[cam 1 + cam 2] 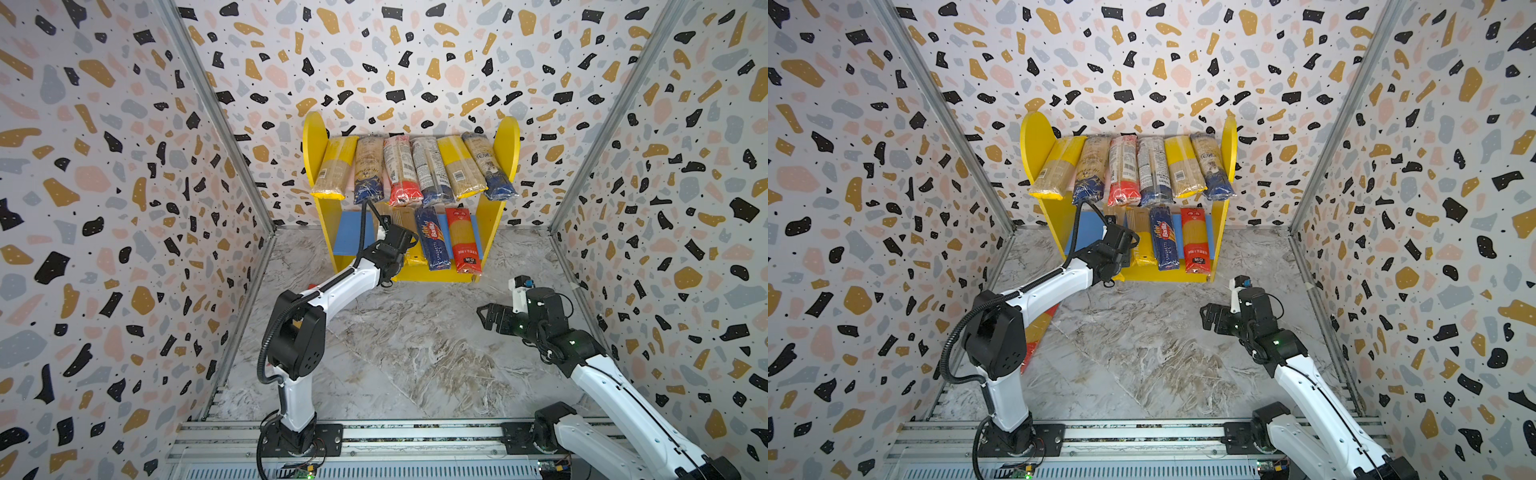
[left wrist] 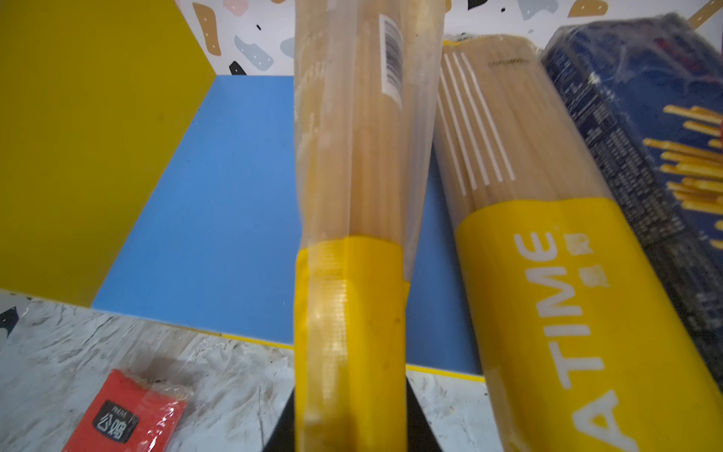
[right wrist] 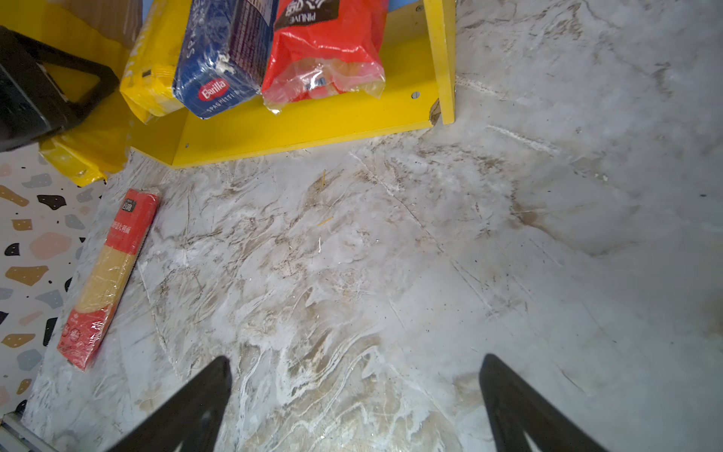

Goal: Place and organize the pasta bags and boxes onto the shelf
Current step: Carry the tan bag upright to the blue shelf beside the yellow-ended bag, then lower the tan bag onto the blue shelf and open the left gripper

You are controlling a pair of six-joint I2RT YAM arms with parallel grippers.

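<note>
Left wrist view: left gripper (image 2: 352, 428) clamped on yellow-ended clear spaghetti pack (image 2: 360, 156), frame centre, over blue lower board (image 2: 219, 195) of yellow wooden shelf (image 2: 78, 137); right gripper (image 1: 482, 318) gapes empty, lower right in both top views

red-ended pack (image 1: 1036, 332) mostly behind left arm (image 1: 1054, 282), dark-blue pack (image 2: 626, 137) cut off

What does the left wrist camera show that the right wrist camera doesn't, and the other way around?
Only the left wrist view: the barcode on the yellow-ended pack clamped in the left gripper, and the bare stretch of blue board beside it.
Only the right wrist view: the open right gripper, and the red bag resting on the yellow base.
Both: the Barilla pack, the yellow TIME pack, and the red-ended pack on the marble floor, whole only in the right wrist view.
</note>
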